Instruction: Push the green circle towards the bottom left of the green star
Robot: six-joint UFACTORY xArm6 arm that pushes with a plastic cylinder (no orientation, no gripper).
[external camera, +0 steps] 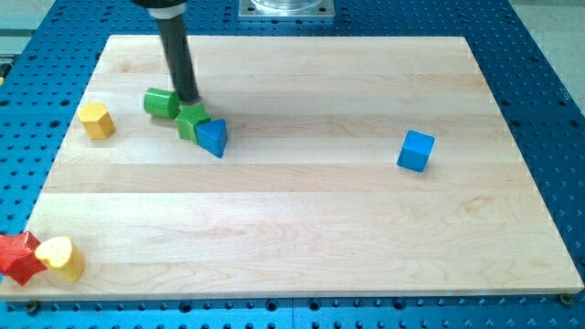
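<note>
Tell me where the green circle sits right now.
The green circle is in the board's upper left, touching the green star on its right, with my tip at its right edge and the yellow block further left.

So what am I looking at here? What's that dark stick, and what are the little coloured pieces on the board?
It is a robot arm seen by one camera; its mounting isn't known. The arm has no hand, just a dark rod. Its lower end, my tip, slides across the wooden board to push blocks; nothing is held. The tip sits just behind the green circle and green star, beside a blue triangle. Also there: a yellow block, a blue cube, and a red star with a yellow heart at the view's bottom left.
</note>
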